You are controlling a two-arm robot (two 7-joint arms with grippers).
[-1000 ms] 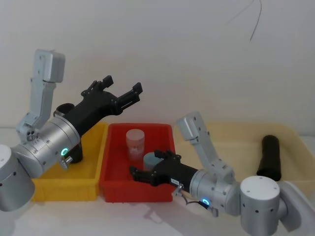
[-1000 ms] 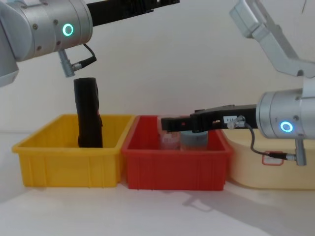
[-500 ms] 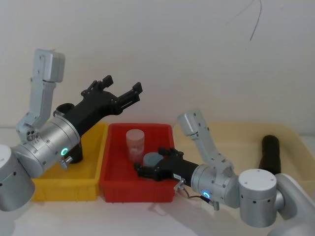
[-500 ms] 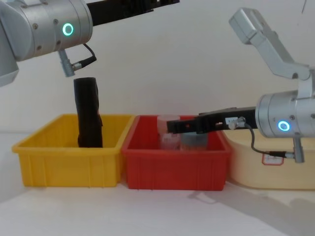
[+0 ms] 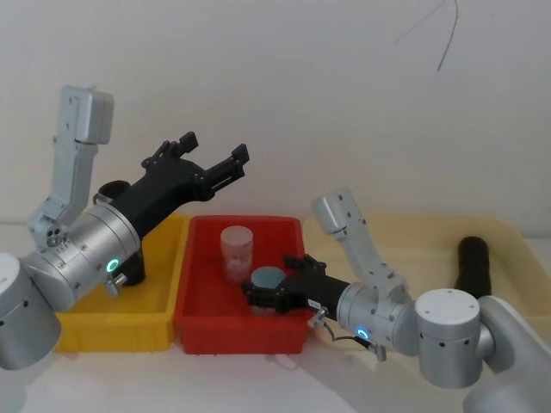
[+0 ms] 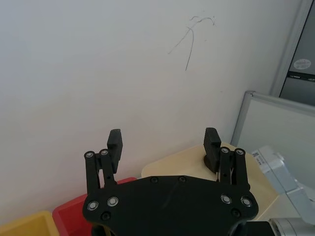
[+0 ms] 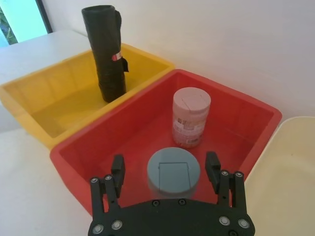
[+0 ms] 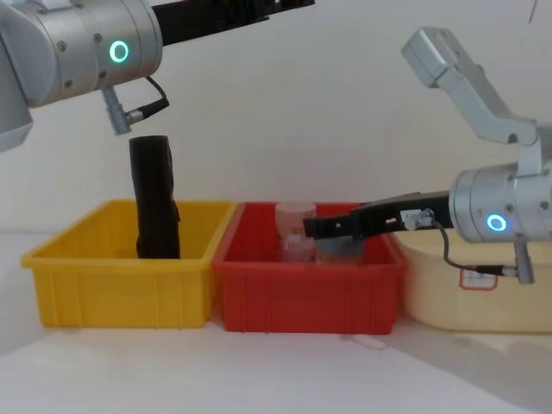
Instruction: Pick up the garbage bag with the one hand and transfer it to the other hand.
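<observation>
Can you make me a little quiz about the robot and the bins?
1. True or false: the tall black roll stands upright in the yellow plastic bin.
2. Which bin holds the grey-blue-lidded jar? A yellow, B red, C cream.
3. Fill in: the right gripper is open over the ___ plastic bin, while the left gripper is raised, open, holding nothing.

Key: 1 true. 2 B. 3 red.
</observation>
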